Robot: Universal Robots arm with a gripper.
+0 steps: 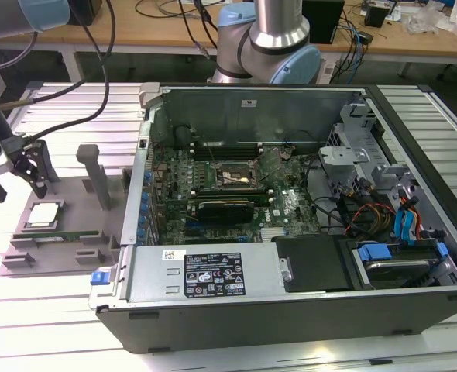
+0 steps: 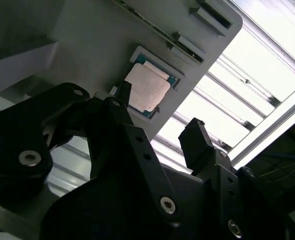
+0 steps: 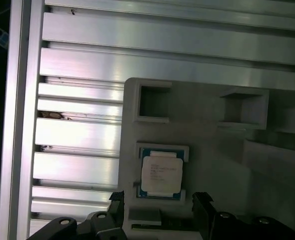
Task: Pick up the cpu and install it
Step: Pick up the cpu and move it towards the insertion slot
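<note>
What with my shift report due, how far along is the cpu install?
Done: nothing visible yet. The cpu lies in its recess on the grey tray, outside the computer case. In hand: the open tool hovers over it, gripping nothing. Left: the pick and the install.

Slatted metal table (image 1: 46, 310) bears grey tray (image 1: 70, 194) and computer case (image 1: 290, 319)

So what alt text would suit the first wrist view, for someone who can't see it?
A small silvery cpu lies in a pocket of a grey holder on a slatted metal table, with the open black claw close by.
</note>
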